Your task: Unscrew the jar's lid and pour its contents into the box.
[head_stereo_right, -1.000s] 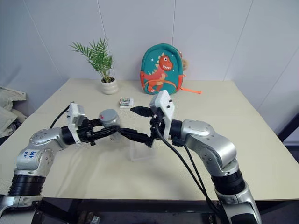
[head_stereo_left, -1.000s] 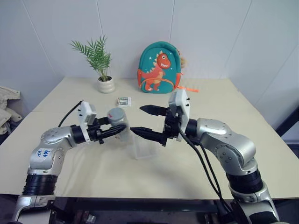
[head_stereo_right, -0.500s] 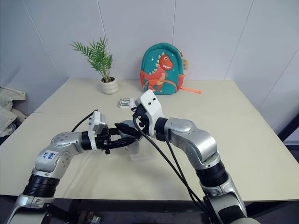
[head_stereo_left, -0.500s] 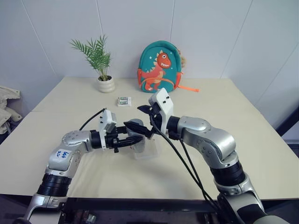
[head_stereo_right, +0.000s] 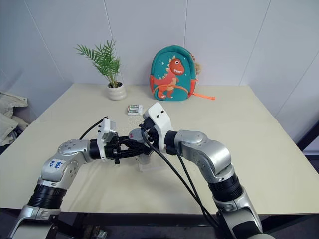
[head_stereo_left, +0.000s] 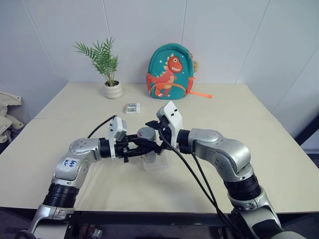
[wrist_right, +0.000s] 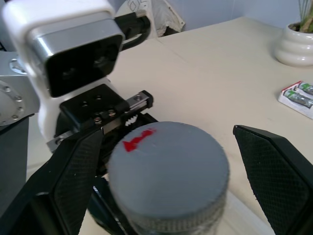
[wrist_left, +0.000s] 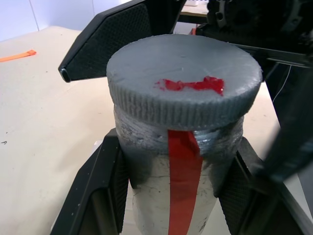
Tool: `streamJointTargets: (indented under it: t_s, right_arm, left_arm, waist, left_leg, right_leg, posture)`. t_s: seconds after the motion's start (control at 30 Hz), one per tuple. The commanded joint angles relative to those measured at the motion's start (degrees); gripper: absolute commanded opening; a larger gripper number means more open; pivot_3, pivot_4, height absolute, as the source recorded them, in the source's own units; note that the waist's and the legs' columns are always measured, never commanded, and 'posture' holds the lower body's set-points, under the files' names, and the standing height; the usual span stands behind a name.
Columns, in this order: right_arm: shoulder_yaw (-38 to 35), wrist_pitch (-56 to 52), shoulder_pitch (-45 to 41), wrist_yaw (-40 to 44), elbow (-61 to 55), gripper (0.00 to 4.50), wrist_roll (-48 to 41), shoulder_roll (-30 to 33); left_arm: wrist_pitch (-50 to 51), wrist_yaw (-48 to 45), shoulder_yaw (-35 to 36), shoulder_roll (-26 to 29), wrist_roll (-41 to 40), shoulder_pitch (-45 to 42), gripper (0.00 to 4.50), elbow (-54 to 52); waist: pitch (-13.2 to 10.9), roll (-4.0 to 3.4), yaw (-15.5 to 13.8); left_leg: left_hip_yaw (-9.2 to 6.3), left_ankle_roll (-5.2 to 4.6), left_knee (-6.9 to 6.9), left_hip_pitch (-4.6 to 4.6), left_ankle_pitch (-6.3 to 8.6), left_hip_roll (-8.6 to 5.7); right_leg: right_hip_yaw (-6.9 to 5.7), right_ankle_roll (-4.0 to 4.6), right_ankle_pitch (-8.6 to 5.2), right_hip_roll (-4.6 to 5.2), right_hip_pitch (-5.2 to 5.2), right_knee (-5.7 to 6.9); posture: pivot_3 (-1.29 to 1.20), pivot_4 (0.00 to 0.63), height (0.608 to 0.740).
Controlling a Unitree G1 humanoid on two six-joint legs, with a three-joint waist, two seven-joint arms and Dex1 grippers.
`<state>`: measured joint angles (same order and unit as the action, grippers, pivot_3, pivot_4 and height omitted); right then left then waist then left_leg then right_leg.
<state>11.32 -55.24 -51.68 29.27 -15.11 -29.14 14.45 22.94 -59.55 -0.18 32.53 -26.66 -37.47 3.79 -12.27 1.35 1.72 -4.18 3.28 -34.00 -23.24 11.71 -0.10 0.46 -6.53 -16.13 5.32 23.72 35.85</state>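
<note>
The left gripper (wrist_left: pixel 171 196) pinches the jar (wrist_left: pixel 171 196) above the box (head_stereo_left: pixel 158 160), mid-table. The right gripper (wrist_right: pixel 166 166) straddles the lid (wrist_right: pixel 168 169), spread. Light, rigid, probably slick; grip the ribbed rim.

light: bright, even, diffuse | shadows: soft, faint on table (head_stereo_left: pixel 259 129) | focus: head views sharp; wrist-view edges blurred

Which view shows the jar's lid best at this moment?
The left wrist view: the lid shows its ridged edge and red mark, seated on the jar. The right wrist view shows mostly its top; in the eye views it is small between the grippers.
</note>
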Motion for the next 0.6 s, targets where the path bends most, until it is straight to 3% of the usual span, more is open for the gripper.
streamJointTargets:
  t_s: [0.03,0.27,0.37,0.5,0.6]
  right_arm:
    - [-0.7,0.4,-0.1,0.4,-2.2,4.5,-0.3,0.0]
    - [-1.0,0.5,-0.1,0.7,-1.7,4.5,-0.4,0.0]
    - [-0.6,1.1,0.3,1.0,-1.6,3.88,-0.2,0.0]
    - [-0.6,1.5,0.5,1.6,-1.6,2.61,-0.2,-0.2]
    - [-0.8,1.7,0.6,2.2,-1.7,2.61,-0.3,-0.4]
  left_arm:
    - [-1.0,-0.1,1.1,-0.1,-0.2,-0.6,2.06,-0.7]
    - [-1.1,0.0,1.0,-0.3,-0.1,-0.4,2.06,-0.9]
    - [-1.1,0.1,1.0,-0.4,-0.1,-0.4,2.06,-0.9]
    - [-1.1,0.2,1.3,-0.4,-0.2,-0.2,2.06,-1.0]
    - [-1.1,0.2,1.4,-0.4,-0.2,-0.1,2.06,-1.1]
  waist:
    - [0.0,0.0,0.0]
    - [0.0,0.0,0.0]
    - [0.0,0.0,-0.1]
    - [0.0,0.0,0.0]
    - [0.0,0.0,0.0]
  left_leg:
    - [0.0,0.0,0.0,0.0,0.0,0.0]
    - [0.0,0.0,0.0,0.0,0.0,0.0]
    - [0.0,0.0,0.0,0.0,0.0,0.0]
    - [0.0,0.0,0.0,0.0,0.0,-0.01]
    - [0.0,0.0,0.0,0.0,0.0,0.0]
  right_leg:
    - [0.0,0.0,0.0,0.0,0.0,0.0]
    - [0.0,0.0,0.0,0.0,0.0,-0.01]
    - [0.0,0.0,0.0,0.01,0.0,-0.01]
    - [0.0,0.0,0.0,0.01,0.0,-0.01]
    - [0.0,0.0,0.0,0.0,0.0,-0.01]
  posture:
    - [0.0,0.15,0.74]
    - [0.0,0.15,0.74]
    - [0.0,0.15,0.74]
    - [0.0,0.15,0.74]
    - [0.0,0.15,0.74]
